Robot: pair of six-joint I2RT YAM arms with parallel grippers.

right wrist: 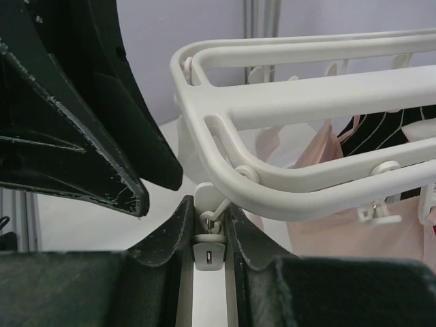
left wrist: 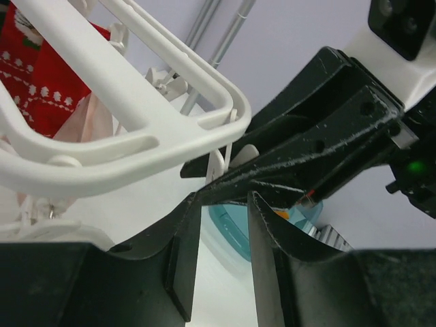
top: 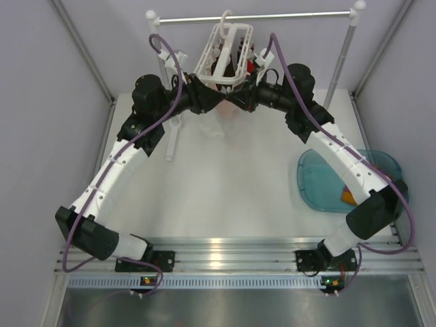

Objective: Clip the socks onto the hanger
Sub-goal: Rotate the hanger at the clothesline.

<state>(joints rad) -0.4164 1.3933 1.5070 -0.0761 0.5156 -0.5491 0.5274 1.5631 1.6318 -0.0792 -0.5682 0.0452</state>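
The white slatted hanger (top: 225,58) hangs by its hook from the rail, and both grippers meet just under its near end. In the right wrist view my right gripper (right wrist: 208,228) is shut on a small white clip (right wrist: 209,252) dangling from the hanger frame (right wrist: 306,102). My left gripper (left wrist: 223,199) stands open beside it, nothing between its fingers (left wrist: 182,252), with the hanger (left wrist: 136,102) above it. Socks hang from the frame: a red patterned one (left wrist: 41,75), a pale pink one (right wrist: 327,225) and a dark striped one (right wrist: 381,129).
A silver rail (top: 272,17) on white posts (top: 344,54) carries the hanger at the back. A blue tray (top: 320,177) with an orange sock (top: 347,197) in it sits at the right, partly under the right arm. Grey walls close in both sides.
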